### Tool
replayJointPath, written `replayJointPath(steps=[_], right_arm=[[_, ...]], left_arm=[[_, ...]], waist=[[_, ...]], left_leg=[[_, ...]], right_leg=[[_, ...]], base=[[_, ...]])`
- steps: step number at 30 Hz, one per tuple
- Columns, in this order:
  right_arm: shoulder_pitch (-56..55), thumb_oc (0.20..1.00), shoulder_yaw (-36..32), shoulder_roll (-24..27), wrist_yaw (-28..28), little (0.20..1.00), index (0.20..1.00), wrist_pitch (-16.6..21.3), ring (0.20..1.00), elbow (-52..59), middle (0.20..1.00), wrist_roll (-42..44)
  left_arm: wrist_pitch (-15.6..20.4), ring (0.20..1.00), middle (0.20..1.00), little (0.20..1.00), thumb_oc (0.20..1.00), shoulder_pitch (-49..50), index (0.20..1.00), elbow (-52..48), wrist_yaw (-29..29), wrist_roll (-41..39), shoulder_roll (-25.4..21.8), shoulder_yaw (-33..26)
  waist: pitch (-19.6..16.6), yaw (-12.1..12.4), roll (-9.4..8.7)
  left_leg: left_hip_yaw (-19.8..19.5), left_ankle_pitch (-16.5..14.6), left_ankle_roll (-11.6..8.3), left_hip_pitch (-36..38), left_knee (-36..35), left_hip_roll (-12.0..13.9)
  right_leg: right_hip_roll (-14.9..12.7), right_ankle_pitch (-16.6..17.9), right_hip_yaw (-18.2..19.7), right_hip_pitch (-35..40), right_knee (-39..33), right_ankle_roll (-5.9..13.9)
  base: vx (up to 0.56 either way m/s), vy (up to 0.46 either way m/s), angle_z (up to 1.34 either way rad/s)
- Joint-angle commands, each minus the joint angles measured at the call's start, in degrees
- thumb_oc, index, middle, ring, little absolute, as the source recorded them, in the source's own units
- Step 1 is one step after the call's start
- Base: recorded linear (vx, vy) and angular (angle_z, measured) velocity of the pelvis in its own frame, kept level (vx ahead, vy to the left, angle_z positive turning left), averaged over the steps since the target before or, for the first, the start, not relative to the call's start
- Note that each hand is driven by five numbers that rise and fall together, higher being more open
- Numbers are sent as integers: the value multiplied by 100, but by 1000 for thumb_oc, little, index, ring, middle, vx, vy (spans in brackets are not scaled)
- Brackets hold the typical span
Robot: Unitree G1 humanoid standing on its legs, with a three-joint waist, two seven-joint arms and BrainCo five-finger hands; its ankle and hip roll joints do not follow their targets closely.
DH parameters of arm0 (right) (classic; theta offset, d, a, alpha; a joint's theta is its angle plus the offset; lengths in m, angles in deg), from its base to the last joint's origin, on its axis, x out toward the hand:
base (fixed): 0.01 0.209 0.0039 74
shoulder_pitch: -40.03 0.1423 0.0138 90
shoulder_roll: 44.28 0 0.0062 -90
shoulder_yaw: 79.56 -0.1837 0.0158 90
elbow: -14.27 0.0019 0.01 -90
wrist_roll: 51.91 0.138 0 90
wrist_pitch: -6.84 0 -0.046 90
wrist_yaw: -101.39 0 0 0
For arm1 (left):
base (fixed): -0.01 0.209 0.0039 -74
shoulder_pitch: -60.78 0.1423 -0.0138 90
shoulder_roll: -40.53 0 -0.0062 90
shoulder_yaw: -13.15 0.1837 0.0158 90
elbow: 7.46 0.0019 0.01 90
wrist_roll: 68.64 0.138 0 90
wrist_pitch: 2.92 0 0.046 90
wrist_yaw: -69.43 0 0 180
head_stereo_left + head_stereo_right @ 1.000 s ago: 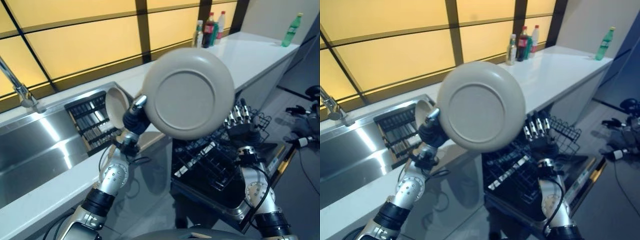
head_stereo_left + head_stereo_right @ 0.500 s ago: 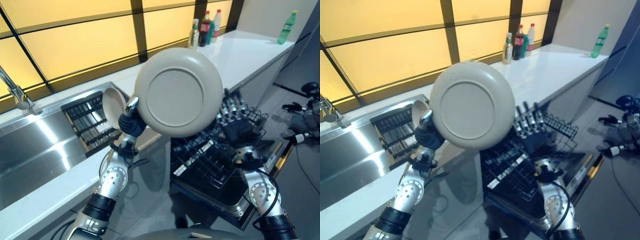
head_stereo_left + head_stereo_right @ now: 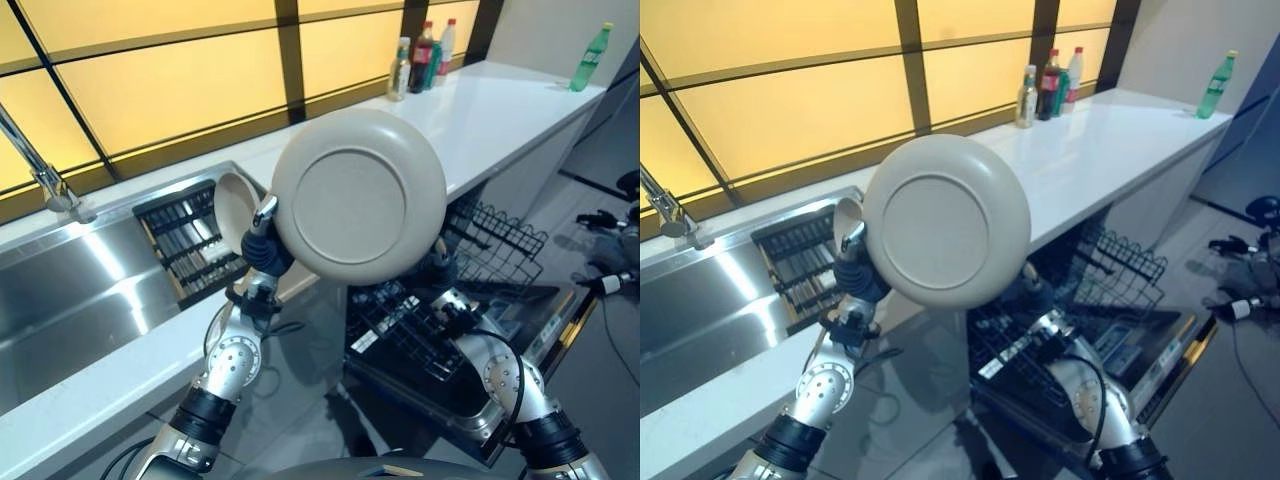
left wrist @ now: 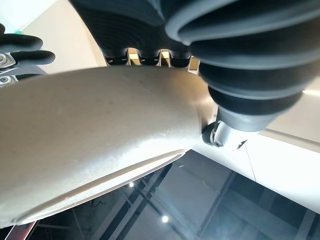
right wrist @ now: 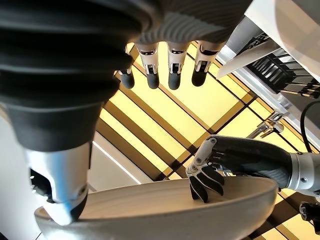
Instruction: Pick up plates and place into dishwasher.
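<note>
Since a second ago the right hand (image 5: 170,70) has slid under the plate (image 3: 360,195), fingers straight; the left hand (image 3: 262,240) pinches its rim over the counter edge beside the sink. Rigid, slick, breakable: hold both edges.

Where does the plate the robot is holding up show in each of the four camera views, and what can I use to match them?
Left eye view: plate upper middle, its underside toward the camera.
Right eye view: left of centre.
Left wrist view: its curved underside close up, across the middle.
Right wrist view: along the lower edge, hollow side showing.
Shared landmark: the left hand gripping the plate's rim.
</note>
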Motion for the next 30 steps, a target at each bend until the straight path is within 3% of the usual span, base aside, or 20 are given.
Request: replayJointPath(steps=[1,10,24,30], right_arm=[[564,1000,15,-120,225,1000,1000,18,1000,514,1000,123],[385,1000,-278,7,414,1000,1000,264,1000,538,1000,239],[136,1000,-557,-167,1176,1000,1000,243,1000,610,1000,731],[91,1000,-532,-130,1288,1000,1000,62,1000,678,1000,429]], left_arm=[[95,200,200,200,200,-259,200,149,129,192,-145,274],[187,200,200,200,200,-291,200,139,-61,399,-327,56],[205,200,200,200,200,-188,200,469,-183,453,-163,-273],[129,200,200,200,200,-142,200,570,-67,427,-80,-298]], waist=[[-91,80,12],[-92,81,-27],[-81,25,-25],[-89,47,-48]], left_leg=[[-668,147,417,-516,51,-13],[-704,134,420,-508,65,0],[-687,127,427,-486,92,3],[-726,140,412,-507,116,1]], right_leg=[[-124,-395,-207,177,668,311],[-107,-416,-191,182,718,309],[-71,-464,-110,187,755,275],[-69,-478,-120,204,728,253]], base=[[0,0,0],[0,0,0],[0,0,0],[13,0,1]])
